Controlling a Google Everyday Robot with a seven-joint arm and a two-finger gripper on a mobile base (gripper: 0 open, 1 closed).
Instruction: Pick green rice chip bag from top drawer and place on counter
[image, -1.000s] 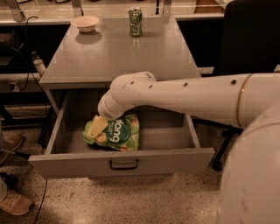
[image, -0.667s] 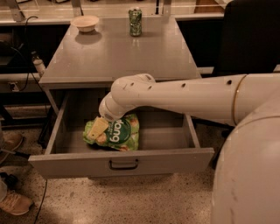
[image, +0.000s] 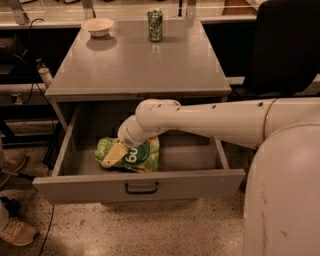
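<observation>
The green rice chip bag (image: 137, 156) lies inside the open top drawer (image: 140, 185), left of its middle, with its dark green logo facing up. My white arm reaches in from the right and bends down into the drawer. My gripper (image: 114, 156) is low over the left half of the bag and touches or nearly touches it; its tip covers part of the pouch. The counter (image: 135, 62) is the grey top of the cabinet, right above the drawer.
A green soda can (image: 155, 25) and a pale bowl (image: 98, 26) stand at the counter's far edge. The drawer's front panel with its dark handle (image: 141, 188) sticks out toward me. Shoes (image: 17, 231) and cables lie on the floor at the left.
My wrist has dropped a little lower into the drawer, closer onto the bag. The bag and the drawer have not moved.
</observation>
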